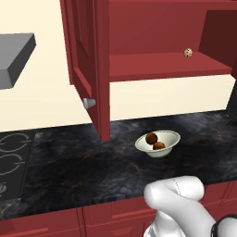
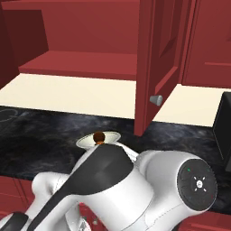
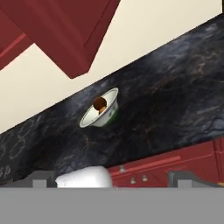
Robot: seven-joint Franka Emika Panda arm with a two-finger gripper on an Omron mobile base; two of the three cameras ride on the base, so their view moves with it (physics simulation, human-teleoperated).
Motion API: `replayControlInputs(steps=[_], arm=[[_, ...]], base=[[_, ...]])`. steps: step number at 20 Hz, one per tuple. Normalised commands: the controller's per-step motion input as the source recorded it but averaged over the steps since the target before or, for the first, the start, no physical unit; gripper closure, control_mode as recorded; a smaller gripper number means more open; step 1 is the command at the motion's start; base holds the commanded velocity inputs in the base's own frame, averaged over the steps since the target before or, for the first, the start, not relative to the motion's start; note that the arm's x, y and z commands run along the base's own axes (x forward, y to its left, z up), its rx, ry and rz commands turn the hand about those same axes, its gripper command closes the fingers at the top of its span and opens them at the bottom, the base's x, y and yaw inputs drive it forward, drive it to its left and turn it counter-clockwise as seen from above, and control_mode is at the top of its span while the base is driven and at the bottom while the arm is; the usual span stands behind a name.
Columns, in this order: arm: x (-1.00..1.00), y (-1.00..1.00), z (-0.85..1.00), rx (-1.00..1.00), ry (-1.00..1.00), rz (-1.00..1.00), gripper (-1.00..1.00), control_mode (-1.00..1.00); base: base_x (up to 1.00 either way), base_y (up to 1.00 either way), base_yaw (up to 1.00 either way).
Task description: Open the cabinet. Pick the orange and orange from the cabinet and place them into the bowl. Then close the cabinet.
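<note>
Gaping wide, gripper (image 3: 112,178) empty, well back from bowl (image 3: 107,117)

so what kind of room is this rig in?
A rendered kitchen, by the look of it: dark red wall cabinet with doors open above a black marble counter, a stovetop at the left, and a bowl holding two brown balls.

Speckled ball (image 1: 188,53); stovetop (image 1: 11,159).
</note>
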Motion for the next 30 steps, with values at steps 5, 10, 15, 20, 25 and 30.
replayControlInputs(steps=[5,10,15,20,25,30], arm=[[0.37,-0.43,0.02,0.09,-0.11,0.0,-1.0,-1.0],[0.49,-0.4,0.02,0.09,-0.11,0.0,-1.0,-1.0],[0.55,-0.37,0.0,0.1,-0.11,0.0,-1.0,-1.0],[0.59,-0.36,0.0,0.1,-0.11,0.0,-1.0,-1.0],[0.62,-0.37,0.0,0.09,-0.1,0.0,-1.0,-1.0],[0.56,-0.3,0.0,0.08,-0.12,0.0,-1.0,-1.0]], base=[[0.0,0.0,0.0],[0.0,0.0,0.0],[0.0,0.0,0.0],[0.0,0.0,0.0],[0.0,0.0,0.0],[0.0,0.0,0.0]])
